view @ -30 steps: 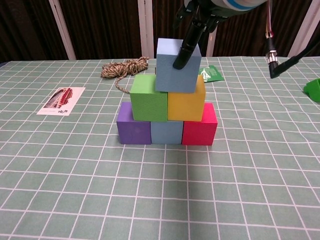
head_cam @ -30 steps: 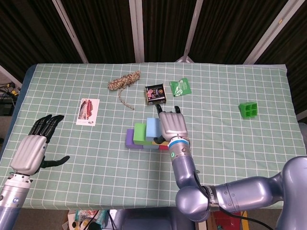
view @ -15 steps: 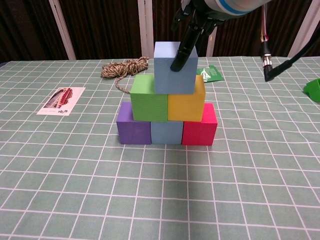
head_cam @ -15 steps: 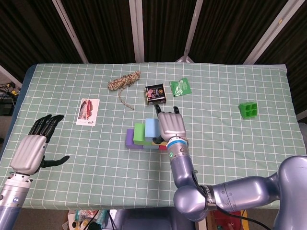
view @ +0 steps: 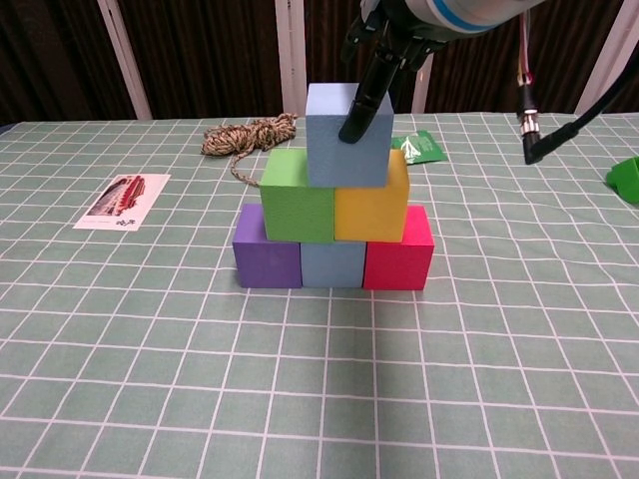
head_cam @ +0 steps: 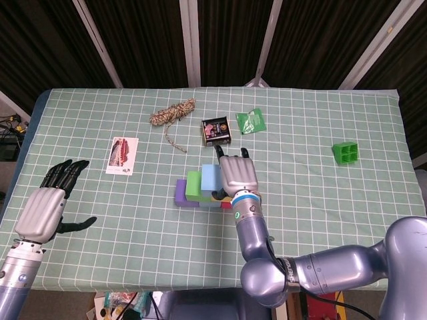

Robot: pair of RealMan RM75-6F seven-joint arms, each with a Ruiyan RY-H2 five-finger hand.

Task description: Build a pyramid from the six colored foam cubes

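The six foam cubes stand as a pyramid at the table's centre. Purple (view: 266,254), pale blue (view: 332,264) and red (view: 397,254) cubes form the bottom row. Green (view: 298,197) and yellow (view: 371,205) cubes sit on them. A light blue cube (view: 334,150) is on top, set slightly right of centre. My right hand (head_cam: 239,175) hovers over the stack and holds this top cube, with one dark finger (view: 361,105) lying down its front face. My left hand (head_cam: 43,207) is far off at the table's left edge, fingers spread and empty.
Behind the stack lie a coil of twine (head_cam: 173,113), a small black box (head_cam: 215,131) and a green packet (head_cam: 251,121). A printed card (head_cam: 122,155) lies to the left. A green moulded block (head_cam: 345,153) sits at the right.
The top light blue cube has shifted a little to the left and squared up on the green and yellow cubes, with my right hand still on it. The left hand has not moved.
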